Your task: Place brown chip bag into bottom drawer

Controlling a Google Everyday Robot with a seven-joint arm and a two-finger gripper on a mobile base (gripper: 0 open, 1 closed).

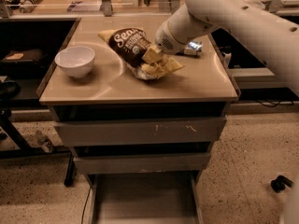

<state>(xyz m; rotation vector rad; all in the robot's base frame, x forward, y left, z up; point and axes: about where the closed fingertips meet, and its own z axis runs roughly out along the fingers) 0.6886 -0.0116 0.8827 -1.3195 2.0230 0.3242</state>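
A: Bag position?
B: Bag [128,45] is being lifted off the cabinet top [196,85], mid-rear, lettering up, with its tan end turned towards the cabinet's front right. Nothing has been put in the drawer yet.
A: Gripper?
B: Gripper [156,62] is set on that tan end and touches it, with the arm [224,13] brought in from the cabinet's right. It is clamped on the bag.
A: What else is around the cabinet?
B: Bowl [74,61] is at the left of the top, well apart from the bag. Packet [194,47] is at the rear right, just beside the wrist. Drawer [145,202] is pulled out at the cabinet's foot. Upper drawers [140,132] are closed.
A: Risks?
B: A hold on the end alone is judged weak: the film is slick and crinkly, so a slip on the lift is likely. The bag would hang long, so its free end could be dragged over the cabinet's front edge or snagged on the upper drawers on the way down. The packet could be knocked off by the wrist. The drawer is shallow, so a bag released high could bounce over a rail.
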